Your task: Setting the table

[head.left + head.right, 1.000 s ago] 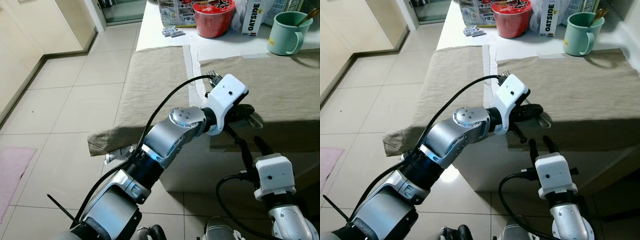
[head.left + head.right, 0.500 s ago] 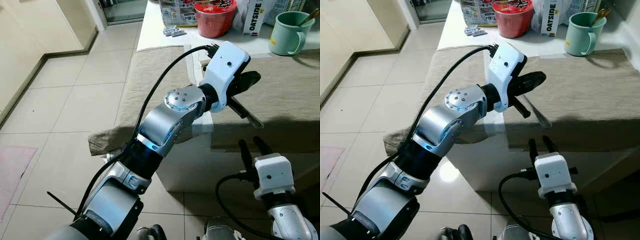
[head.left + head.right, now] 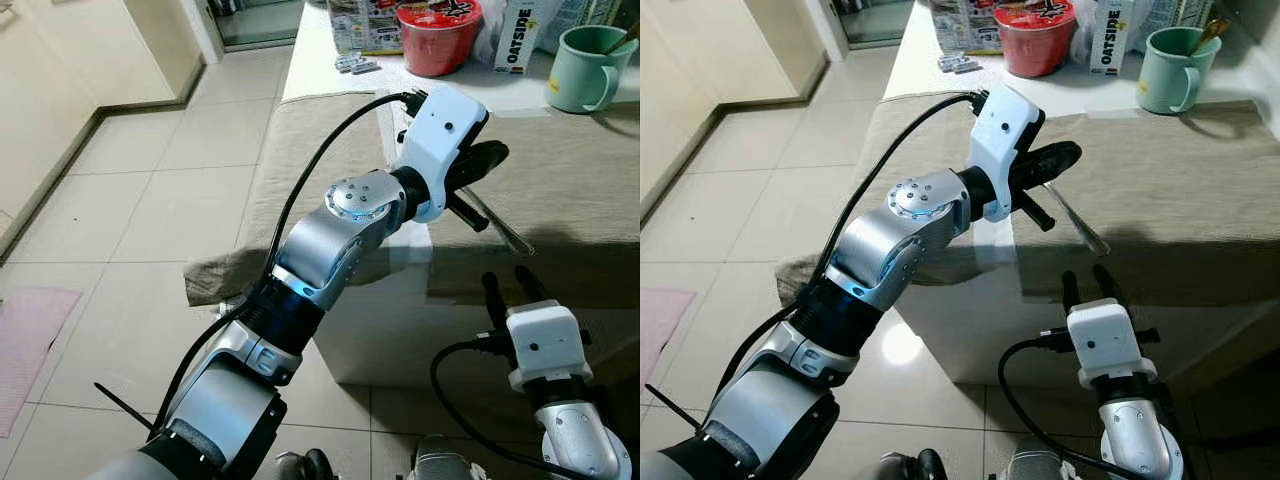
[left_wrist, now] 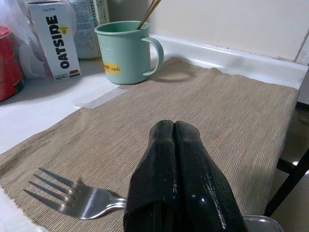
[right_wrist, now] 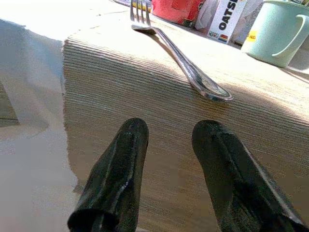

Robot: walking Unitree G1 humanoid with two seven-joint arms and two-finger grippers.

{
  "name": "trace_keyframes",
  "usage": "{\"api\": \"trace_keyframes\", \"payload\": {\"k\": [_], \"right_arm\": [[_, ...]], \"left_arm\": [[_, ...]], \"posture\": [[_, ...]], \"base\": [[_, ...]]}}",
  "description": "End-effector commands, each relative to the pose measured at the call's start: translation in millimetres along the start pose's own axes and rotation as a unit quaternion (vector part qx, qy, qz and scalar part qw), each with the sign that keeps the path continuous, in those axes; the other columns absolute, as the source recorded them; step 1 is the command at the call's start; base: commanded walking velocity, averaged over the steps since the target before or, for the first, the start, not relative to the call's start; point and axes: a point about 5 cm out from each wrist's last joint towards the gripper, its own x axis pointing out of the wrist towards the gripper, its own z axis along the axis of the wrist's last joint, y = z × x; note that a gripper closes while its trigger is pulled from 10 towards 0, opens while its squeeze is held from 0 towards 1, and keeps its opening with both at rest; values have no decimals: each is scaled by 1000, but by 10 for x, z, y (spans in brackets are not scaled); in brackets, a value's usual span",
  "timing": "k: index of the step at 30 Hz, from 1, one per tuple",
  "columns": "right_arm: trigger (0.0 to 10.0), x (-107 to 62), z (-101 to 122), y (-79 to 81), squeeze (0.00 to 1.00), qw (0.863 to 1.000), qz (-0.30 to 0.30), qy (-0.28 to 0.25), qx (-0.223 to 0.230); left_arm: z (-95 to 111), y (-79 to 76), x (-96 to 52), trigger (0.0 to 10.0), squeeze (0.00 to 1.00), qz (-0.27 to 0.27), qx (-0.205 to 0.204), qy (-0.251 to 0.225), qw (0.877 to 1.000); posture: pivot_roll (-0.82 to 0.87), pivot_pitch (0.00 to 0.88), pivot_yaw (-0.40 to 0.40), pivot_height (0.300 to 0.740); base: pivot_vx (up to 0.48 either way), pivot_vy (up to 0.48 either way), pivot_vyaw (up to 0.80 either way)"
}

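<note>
A silver fork (image 5: 178, 55) lies flat on the tan placemat (image 3: 580, 160), near the mat's front left corner, tines pointing to the back of the table. Nothing touches the fork (image 3: 505, 230). My left gripper (image 3: 490, 160) hovers just above it with its fingers (image 4: 164, 159) pressed together and nothing between them; in the left wrist view the fork (image 4: 72, 195) passes crosswise beneath them. My right gripper (image 3: 508, 290) is low in front of the table edge, open, pointing up at the mat's front hem (image 5: 145, 87).
At the back of the white table stand a green mug (image 3: 580, 65) with a utensil in it, an Oatside carton (image 3: 517, 35) and a red noodle bowl (image 3: 438, 35). A second tan mat (image 3: 320, 150) drapes the table's left end. Tiled floor (image 3: 130, 200) lies to the left.
My left gripper has risen from the table's front edge to above the mat's corner. The fork now lies on the mat. The right gripper has stayed put.
</note>
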Motion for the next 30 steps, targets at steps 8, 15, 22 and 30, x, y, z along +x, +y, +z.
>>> {"api": "trace_keyframes", "payload": {"k": [8,15,22,30], "right_arm": [[10000,-34,-51,16,1000,1000,-1,9,4],[10000,-32,-49,33,1000,1000,-1,10,6],[10000,-50,20,71,0,1000,5,5,13],[10000,-148,0,10,0,1000,-8,22,10]], "left_arm": [[99,-221,133,10000,0,-35,-8,-19,999],[71,-233,136,10000,0,-39,-4,-11,999],[-125,-64,130,10000,0,-18,22,13,1000],[-431,142,116,10000,0,9,38,68,997]], "posture": [[-308,116,198,740],[-308,117,203,740],[-315,129,212,740],[-341,142,218,740]], "base": [[0,0,0],[0,0,0],[0,0,0],[0,0,0]]}}
